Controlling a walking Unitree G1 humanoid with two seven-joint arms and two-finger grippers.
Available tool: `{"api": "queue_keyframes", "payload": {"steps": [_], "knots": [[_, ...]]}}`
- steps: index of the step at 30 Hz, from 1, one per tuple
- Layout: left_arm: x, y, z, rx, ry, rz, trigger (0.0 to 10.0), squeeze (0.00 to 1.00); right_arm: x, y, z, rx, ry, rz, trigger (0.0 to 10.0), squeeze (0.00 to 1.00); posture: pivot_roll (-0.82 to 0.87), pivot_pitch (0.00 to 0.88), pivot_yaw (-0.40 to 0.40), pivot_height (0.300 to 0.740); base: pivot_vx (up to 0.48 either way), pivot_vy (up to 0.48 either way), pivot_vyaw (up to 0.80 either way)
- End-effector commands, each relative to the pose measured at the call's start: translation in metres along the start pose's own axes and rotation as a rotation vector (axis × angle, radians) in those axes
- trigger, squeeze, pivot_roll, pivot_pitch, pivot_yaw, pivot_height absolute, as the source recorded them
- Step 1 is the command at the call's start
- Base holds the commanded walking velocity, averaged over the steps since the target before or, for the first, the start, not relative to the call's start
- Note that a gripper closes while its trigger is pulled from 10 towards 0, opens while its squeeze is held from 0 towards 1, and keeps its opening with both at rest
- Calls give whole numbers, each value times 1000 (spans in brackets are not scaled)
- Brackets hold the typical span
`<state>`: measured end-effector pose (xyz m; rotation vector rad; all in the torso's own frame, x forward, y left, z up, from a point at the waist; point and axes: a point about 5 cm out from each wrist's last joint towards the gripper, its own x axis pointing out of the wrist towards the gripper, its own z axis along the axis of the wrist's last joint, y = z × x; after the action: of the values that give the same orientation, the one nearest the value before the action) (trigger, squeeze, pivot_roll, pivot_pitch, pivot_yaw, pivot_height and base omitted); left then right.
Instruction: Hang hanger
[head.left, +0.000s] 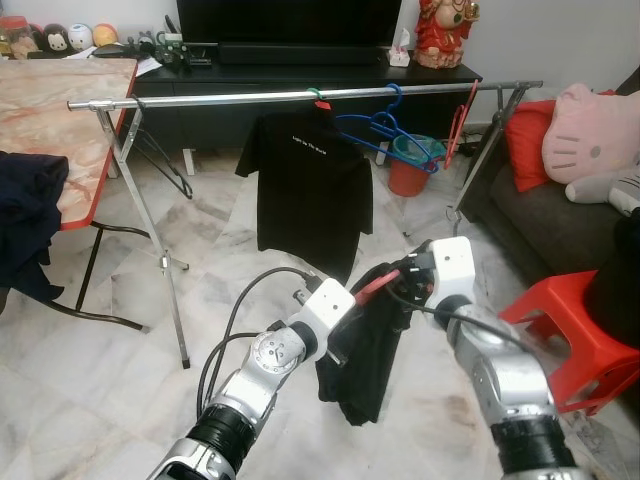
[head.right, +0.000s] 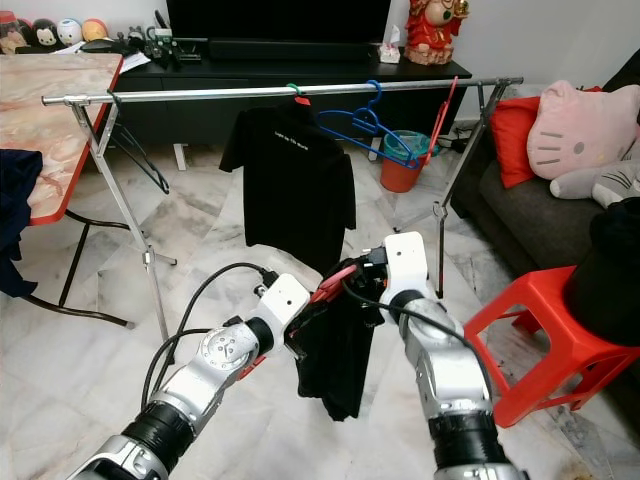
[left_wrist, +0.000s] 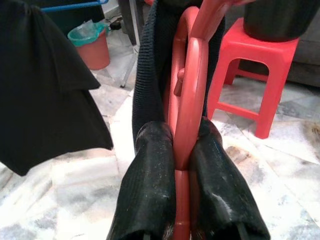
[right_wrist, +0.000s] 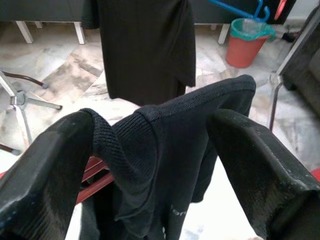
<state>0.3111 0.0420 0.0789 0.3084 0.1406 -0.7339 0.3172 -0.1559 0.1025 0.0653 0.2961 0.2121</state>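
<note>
A red plastic hanger (left_wrist: 192, 75) sits inside a black garment (head.left: 365, 350) that hangs low in front of me, between both arms. My left gripper (left_wrist: 182, 137) is shut on the hanger's red bar. My right gripper (right_wrist: 150, 125) is open, its fingers (right_wrist: 55, 150) spread wide on either side of the garment's ribbed collar (right_wrist: 132, 145). Further ahead a silver clothes rail (head.left: 300, 97) runs across the room at about chest height. It carries a black T-shirt (head.left: 310, 185) on a green hook, blue hangers (head.left: 385, 125) and a red hanger (head.left: 462, 120).
A red stool (head.left: 570, 330) stands close on my right, with a dark sofa (head.left: 540, 215) and pink cushions behind it. An orange bin (head.left: 408, 172) sits under the rail. A marble-topped folding table (head.left: 60, 120) with dark cloth is on the left. The rail's slanted legs (head.left: 150, 220) reach the floor.
</note>
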Motion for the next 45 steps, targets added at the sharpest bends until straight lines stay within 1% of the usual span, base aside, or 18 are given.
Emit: {"api": "queue_keyframes", "payload": {"steps": [1,5,9,12,15,17,18,19,22,23,25,27,30,32,34,38,40,45], "knots": [[-28,37,-43,-95,169,177,10000,0,-16,-35,18,80,-142,-111,10000,0,-44,0,-119,740,0,0,0],[-29,37,-44,-95,167,183,10000,0,-23,-30,10,108,-166,-82,10000,0,-44,0,-117,740,0,0,0],[-31,37,-43,-92,155,191,10000,0,-33,-30,6,123,-219,-96,10000,0,-52,0,-111,740,0,0,0],[-32,40,-42,-98,137,211,10000,0,-40,-31,6,176,-289,-88,10000,0,-55,0,-109,740,0,0,0],[-32,42,-41,-107,134,216,10000,0,-41,-33,2,188,-294,-88,10000,0,-54,0,-108,740,0,0,0],[-31,42,-38,-152,120,216,10000,0,-39,-34,-5,152,-254,-99,10000,0,-52,0,-109,740,0,0,0],[-30,42,-35,-201,95,210,10000,0,-39,-34,-8,109,-236,-103,10000,0,-52,0,-109,740,0,0,0],[-29,41,-32,-219,79,193,10000,0,-38,-34,-9,104,-236,-98,10000,0,-52,0,-108,740,0,0,0],[-28,33,-22,-247,29,94,10000,0,-38,-34,-9,89,-235,-93,10000,0,-54,0,-108,740,0,0,0],[-29,28,-19,-253,17,36,10000,0,-37,-35,-9,83,-233,-97,10000,0,-54,0,-108,740,0,0,0],[-31,17,-14,-234,15,-85,10000,0,-36,-36,-8,71,-234,-97,10000,0,-51,0,-109,740,0,0,0],[-34,7,-14,-190,50,-182,10000,0,-33,-34,-4,60,-244,-85,10000,0,-50,0,-109,740,0,0,0],[-36,1,-14,-156,72,-230,10000,0,-30,-30,-1,39,-244,-67,10000,0,-50,0,-110,740,0,0,0],[-37,-3,-13,-157,77,-263,10000,0,-27,-27,1,13,-239,-54,10000,0,-49,0,-111,740,0,0,0],[-40,-13,-8,-147,83,-345,10000,0,-20,-20,7,-59,-239,-27,10000,0,-47,0,-112,740,0,0,0],[-43,-17,-6,-143,99,-383,10000,0,-15,-15,10,-114,-233,-2,10000,0,-46,0,-114,740,0,0,0],[-44,-18,-4,-145,102,-390,10000,0,-6,-14,11,-234,-174,-12,10000,0,-43,0,-115,740,0,0,0],[-43,-17,-5,-139,115,-377,10000,0,3,-17,4,-261,-58,-41,10000,0,-42,0,-119,740,0,0,0]]}}
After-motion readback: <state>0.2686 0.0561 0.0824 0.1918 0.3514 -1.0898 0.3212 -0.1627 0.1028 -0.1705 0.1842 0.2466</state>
